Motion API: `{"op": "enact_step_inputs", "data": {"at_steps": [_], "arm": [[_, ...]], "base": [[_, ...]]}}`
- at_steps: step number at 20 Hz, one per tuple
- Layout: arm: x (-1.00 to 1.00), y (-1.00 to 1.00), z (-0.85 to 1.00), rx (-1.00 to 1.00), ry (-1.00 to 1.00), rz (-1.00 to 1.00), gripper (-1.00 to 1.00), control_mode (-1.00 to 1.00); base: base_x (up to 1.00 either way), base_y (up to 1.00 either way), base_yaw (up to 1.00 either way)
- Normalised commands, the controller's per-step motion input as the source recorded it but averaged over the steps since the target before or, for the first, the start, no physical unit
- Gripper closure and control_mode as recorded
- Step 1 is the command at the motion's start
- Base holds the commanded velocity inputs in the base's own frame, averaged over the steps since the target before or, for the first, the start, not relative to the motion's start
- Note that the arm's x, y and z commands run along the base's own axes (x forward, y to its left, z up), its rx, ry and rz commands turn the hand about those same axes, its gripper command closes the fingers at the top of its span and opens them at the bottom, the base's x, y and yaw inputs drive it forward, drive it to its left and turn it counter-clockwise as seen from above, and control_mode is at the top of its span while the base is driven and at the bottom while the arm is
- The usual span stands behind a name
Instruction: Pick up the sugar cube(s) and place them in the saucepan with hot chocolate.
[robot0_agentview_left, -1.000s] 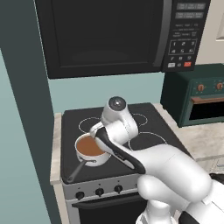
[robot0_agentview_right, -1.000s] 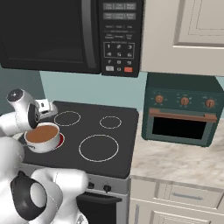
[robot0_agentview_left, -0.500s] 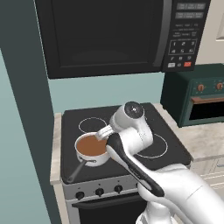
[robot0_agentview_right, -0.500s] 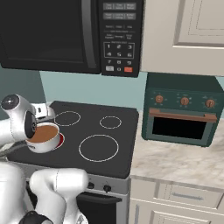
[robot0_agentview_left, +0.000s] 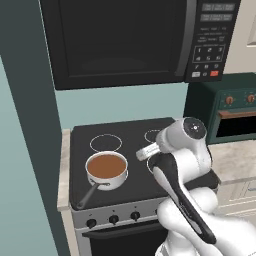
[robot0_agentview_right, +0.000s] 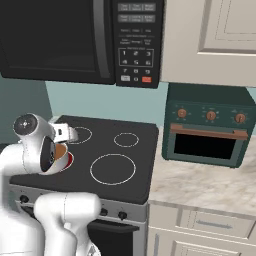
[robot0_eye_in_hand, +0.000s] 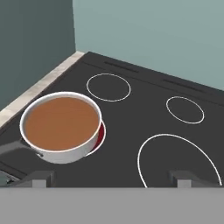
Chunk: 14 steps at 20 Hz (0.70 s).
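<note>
Now the saucepan (robot0_agentview_left: 106, 171) sits at the front left corner of the black stove top (robot0_agentview_left: 135, 185), over a red-glowing burner (robot0_eye_in_hand: 100, 133), filled with hot chocolate (robot0_eye_in_hand: 61, 122); its dark handle (robot0_agentview_left: 88, 195) points toward the front edge. Above the stove's middle, the tool (robot0_eye_in_hand: 113, 178) spreads wide apart, holding nothing, its fingertips (robot0_eye_in_hand: 40, 177) high.

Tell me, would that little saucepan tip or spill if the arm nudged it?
Probably spill before tipping: the hot chocolate sits near the rim of the saucepan. Its base looks wide and low, so it would likely slide on the smooth stovetop. The long handle might make it swivel.
</note>
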Motion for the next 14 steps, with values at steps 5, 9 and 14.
{"op": "enact_step_inputs", "data": {"at_steps": [5, 9, 14], "arm": [[-0.07, -0.97, 0.24, 0.0, 0.09, -0.18, -1.0, -1.0], [-0.13, -0.81, 0.03, 0.0, 0.12, -0.27, -1.0, -1.0], [-0.24, -0.68, 0.16, 0.0, 0.03, -0.27, -1.0, -1.0]], "base": [[0.0, 0.0, 0.0], [0.0, 0.0, 0.0], [0.0, 0.0, 0.0]]}}
